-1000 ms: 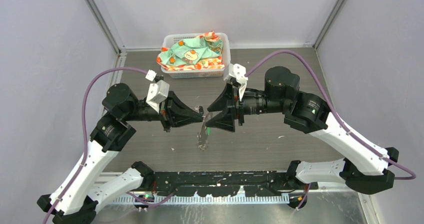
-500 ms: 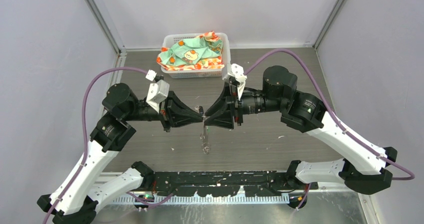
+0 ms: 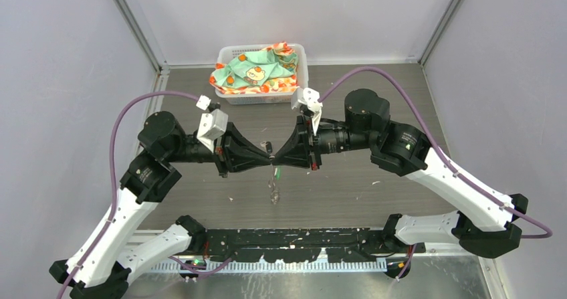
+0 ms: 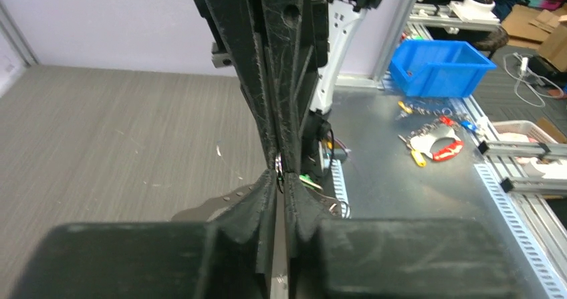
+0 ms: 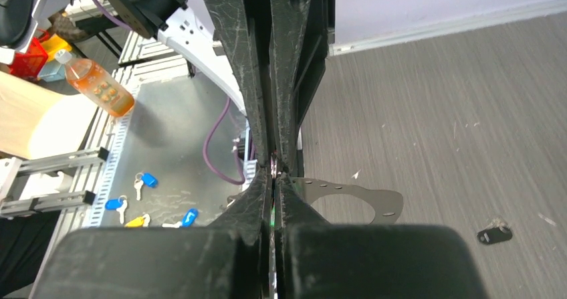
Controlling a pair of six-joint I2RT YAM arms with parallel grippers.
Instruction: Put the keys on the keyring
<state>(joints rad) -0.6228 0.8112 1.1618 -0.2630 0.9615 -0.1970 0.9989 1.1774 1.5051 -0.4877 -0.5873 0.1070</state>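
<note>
Left end effector (image 3: 267, 156): my fingers were slightly apart, letting go of the keyring (image 3: 273, 190). I held it up so the floppy loop dangled free above the counter (image 3: 354, 185).
Right end effector (image 3: 275, 158): pinched tight on the keyring, nose to nose with the left, presumably for threading.
Black key (image 5: 495, 233): flat on the counter, apart from both end effectors, not yet picked up.
Risk: tiny gap, so I judged alignment critical.

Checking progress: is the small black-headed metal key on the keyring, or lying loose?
Loose: the small black-headed key lies flat on the grey table, nothing gripping it.
</note>
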